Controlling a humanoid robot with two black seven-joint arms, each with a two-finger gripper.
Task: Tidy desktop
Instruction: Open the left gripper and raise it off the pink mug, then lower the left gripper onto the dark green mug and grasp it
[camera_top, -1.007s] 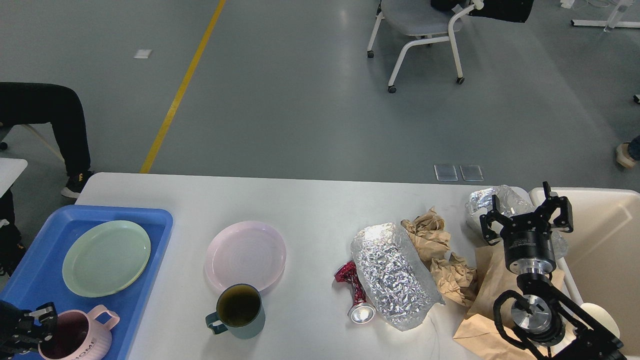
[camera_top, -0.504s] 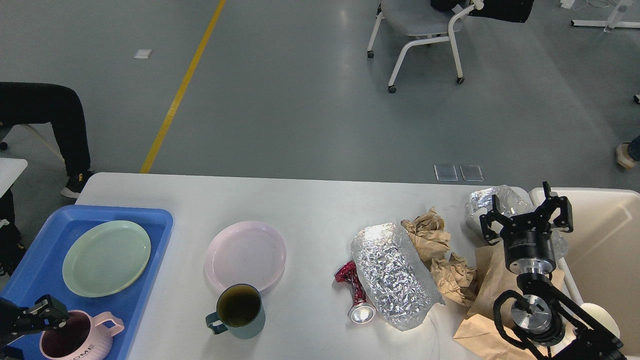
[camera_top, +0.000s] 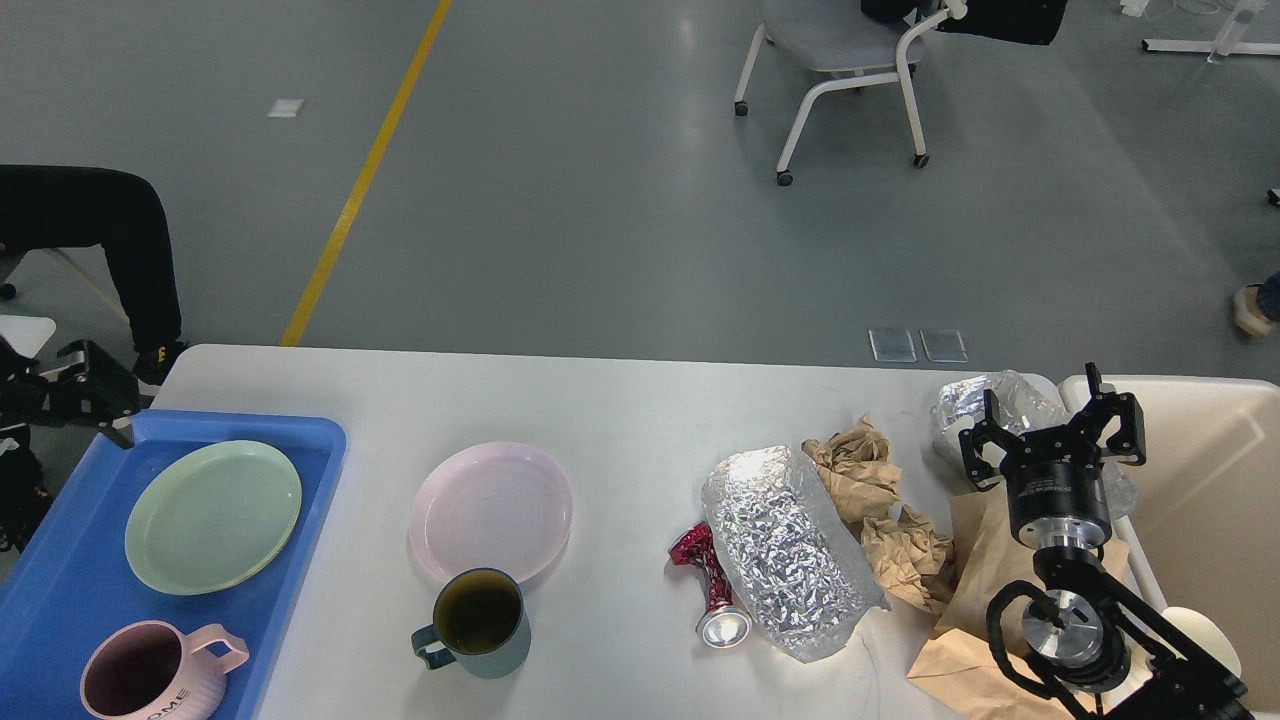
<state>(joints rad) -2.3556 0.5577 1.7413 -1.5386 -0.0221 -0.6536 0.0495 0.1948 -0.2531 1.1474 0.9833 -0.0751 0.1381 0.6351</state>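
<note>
The white desktop (camera_top: 620, 420) carries a pink plate (camera_top: 490, 510), a dark teal mug (camera_top: 478, 620), a crushed red can (camera_top: 710, 590), a silver foil bag (camera_top: 790, 550), crumpled brown paper (camera_top: 860, 480) and a flat brown paper bag (camera_top: 975, 580). On the blue tray (camera_top: 300, 430) at the left lie a green plate (camera_top: 212, 515) and a pink mug (camera_top: 150, 675). My left gripper (camera_top: 100, 390) hangs open and empty above the tray's far left corner. Open too, my right gripper (camera_top: 1055, 420) points away over the paper bag, with a second foil bag (camera_top: 975, 405) behind it.
A beige bin (camera_top: 1200, 480) stands against the table's right end. Beyond the far edge a chair (camera_top: 840, 50) sits on the grey floor. A person's dark leg (camera_top: 110, 230) is at the far left near the tray.
My left gripper has let go of the pink mug and risen away to the tray's far left corner. The mug stays on the tray. The right arm has not moved.
</note>
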